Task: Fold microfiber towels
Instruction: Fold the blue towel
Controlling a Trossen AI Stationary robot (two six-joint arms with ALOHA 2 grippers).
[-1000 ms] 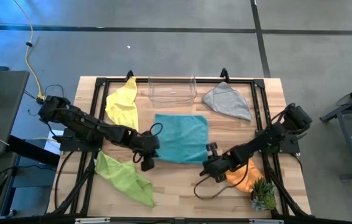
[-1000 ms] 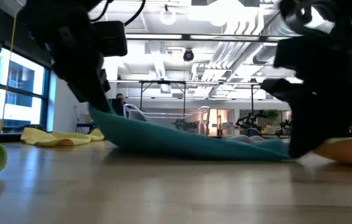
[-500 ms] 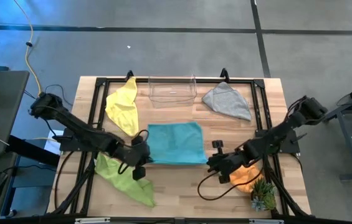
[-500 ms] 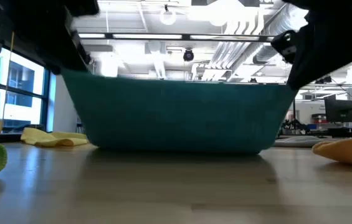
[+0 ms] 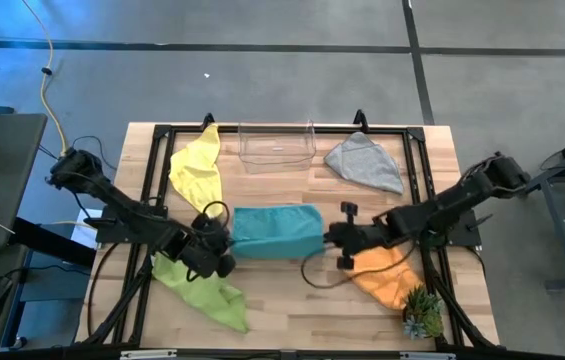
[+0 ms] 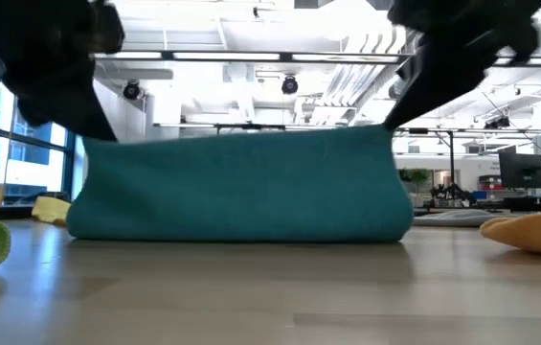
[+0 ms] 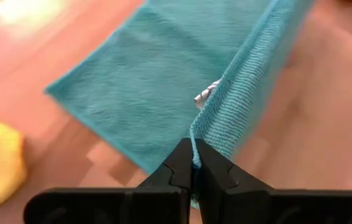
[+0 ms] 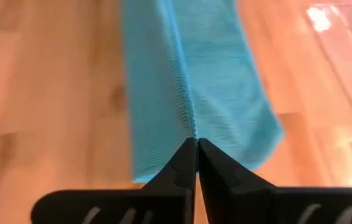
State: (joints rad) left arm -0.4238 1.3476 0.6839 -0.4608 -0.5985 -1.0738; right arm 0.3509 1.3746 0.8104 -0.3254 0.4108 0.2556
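Wooden tabletop [image 5: 282, 300] carries five microfiber towels, one of each colour: the teal towel [image 5: 276, 232] at centre, doubled over with its long axis running left to right between the arms and its gripped edge raised off the wood. The left gripper [image 7: 194, 163] is clamped on its left end and the right gripper [image 8: 196, 146] on its right end. Around it lie the yellow towel [image 5: 197, 166], grey towel [image 5: 365, 162], lime green towel [image 5: 200, 290] and orange towel [image 5: 386, 277], with one clear plastic bin [image 5: 276, 145] and one small green plant [image 5: 424, 312].

Teal towel [image 7: 163, 81] ribbed matt cloth; table [image 5: 282, 300] smooth wood
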